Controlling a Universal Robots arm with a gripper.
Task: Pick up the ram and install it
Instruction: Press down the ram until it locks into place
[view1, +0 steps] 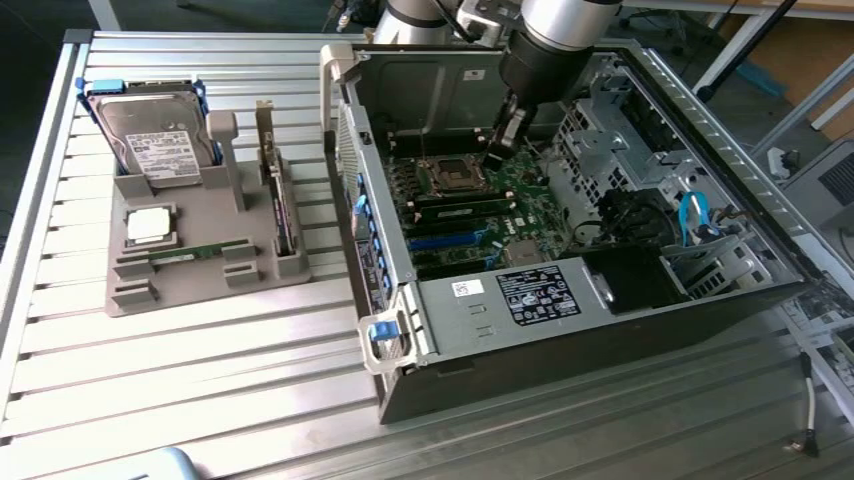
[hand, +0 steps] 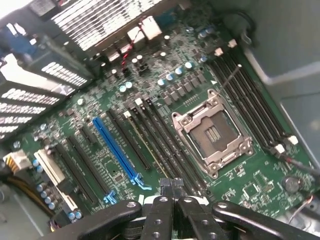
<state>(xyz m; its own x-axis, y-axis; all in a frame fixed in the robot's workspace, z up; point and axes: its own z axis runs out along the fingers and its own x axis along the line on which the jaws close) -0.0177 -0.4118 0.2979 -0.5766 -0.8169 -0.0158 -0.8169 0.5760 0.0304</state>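
With the two black fingertips pressed together and nothing visible between them, the gripper is taken as clenched and empty.

- Gripper position: inside the open dark-grey computer case, in the upper middle of the exterior view, hovering just above the green motherboard. It is near the long black memory slots and the bare silver-framed processor socket.
- Ram: one thin green stick is seen lying flat in the grey plastic parts tray at the exterior view's left, well apart from the gripper. The square silver processor chip sits just above it in the frame.
- Risk, as judged: with the fingers clenched this low, a sideways drift could clip a slot latch or the exposed socket contacts. Any press on a slot slightly off-line could load the board unevenly.
- Slots: a second stick is already seated in the slots beside the socket. A paler line runs along one slot. There is no contact between fingertips and slot, as the tips are held above the board.
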